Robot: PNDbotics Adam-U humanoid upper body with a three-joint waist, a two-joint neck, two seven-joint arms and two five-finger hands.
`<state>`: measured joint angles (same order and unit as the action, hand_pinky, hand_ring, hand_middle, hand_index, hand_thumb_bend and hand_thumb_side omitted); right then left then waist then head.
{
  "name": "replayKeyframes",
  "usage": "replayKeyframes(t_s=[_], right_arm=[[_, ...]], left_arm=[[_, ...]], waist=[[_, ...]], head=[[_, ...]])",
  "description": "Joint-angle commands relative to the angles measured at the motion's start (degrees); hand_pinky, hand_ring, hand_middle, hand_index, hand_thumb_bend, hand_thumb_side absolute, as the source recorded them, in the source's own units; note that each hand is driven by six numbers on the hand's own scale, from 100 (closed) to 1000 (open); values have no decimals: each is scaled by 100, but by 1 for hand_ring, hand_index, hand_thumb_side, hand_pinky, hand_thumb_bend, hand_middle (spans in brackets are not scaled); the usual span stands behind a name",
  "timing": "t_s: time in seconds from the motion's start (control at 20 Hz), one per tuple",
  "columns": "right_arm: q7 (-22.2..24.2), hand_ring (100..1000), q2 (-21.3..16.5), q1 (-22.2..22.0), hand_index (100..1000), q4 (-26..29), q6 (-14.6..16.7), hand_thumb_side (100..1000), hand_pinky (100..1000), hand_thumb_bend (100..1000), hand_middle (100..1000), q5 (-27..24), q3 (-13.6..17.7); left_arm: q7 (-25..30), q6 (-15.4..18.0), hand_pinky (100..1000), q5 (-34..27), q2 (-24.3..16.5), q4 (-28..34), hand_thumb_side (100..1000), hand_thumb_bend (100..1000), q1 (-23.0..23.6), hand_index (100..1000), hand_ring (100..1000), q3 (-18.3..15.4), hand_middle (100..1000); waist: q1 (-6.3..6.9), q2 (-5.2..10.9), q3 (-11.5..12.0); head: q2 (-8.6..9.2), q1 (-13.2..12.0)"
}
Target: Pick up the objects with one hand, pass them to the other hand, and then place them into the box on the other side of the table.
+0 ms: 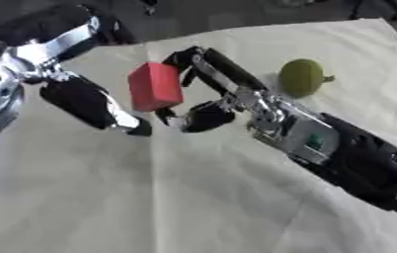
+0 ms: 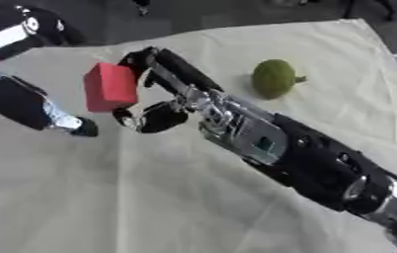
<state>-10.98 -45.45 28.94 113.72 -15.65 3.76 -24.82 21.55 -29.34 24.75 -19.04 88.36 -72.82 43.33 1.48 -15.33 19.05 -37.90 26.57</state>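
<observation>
While our right hand (image 1: 204, 91) pinches the red block (image 1: 155, 86) mid-table, our left hand (image 1: 94, 105) waits beside it, fingers straight; green fruit (image 1: 302, 77) near far edge.

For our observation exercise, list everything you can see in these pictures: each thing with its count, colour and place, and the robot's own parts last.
Block: one, red, held up over the table's far middle.
Fruit: one, green, round, lying on the cloth to the right of the block.
Cloth: one, cream, covering the table.
Right hand: one, black and silver, fingers and thumb curled round the block.
Left hand: one, black, fingers straight, just left of the block.
</observation>
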Motion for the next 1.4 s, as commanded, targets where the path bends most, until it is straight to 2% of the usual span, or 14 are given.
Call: replayKeyframes(t_s=[0.05,0.75,1.0,1.15,1.2,1.3,1.4], right_arm=[[-92,701,-65,69,609,87,84,100,618,295,464,-151,36],[-3,702,-38,51,608,87,244,100,618,300,464,-208,16],[26,702,-31,43,608,87,283,100,611,301,463,-187,9],[11,703,-28,41,607,87,330,100,608,299,463,-208,12],[6,703,-30,39,608,87,358,100,608,299,463,-212,12],[7,703,-38,31,608,87,416,100,608,300,464,-198,10],[15,702,-39,21,608,87,460,100,607,300,463,-185,7]], left_arm=[[-169,92,837,21,11,-136,295,811,-82,824,827,-12,762],[-993,261,806,-610,218,-388,304,712,-44,791,799,3,734],[-1114,280,783,-719,270,-477,246,654,-31,746,768,25,685],[-1075,338,759,-755,316,-575,145,574,-25,702,730,47,648],[-1056,362,752,-766,334,-622,103,515,-21,688,714,44,632],[-1062,407,743,-795,371,-712,100,365,-10,662,696,23,612],[-1104,446,737,-811,398,-776,100,275,-6,649,686,17,599]], waist=[[38,99,-12],[43,72,-56],[41,64,-72],[43,64,-85],[44,64,-90],[46,64,-101],[50,64,-116]], head=[[63,-17],[37,-25],[50,-37],[50,-53],[52,-62],[61,-75],[73,-78]])
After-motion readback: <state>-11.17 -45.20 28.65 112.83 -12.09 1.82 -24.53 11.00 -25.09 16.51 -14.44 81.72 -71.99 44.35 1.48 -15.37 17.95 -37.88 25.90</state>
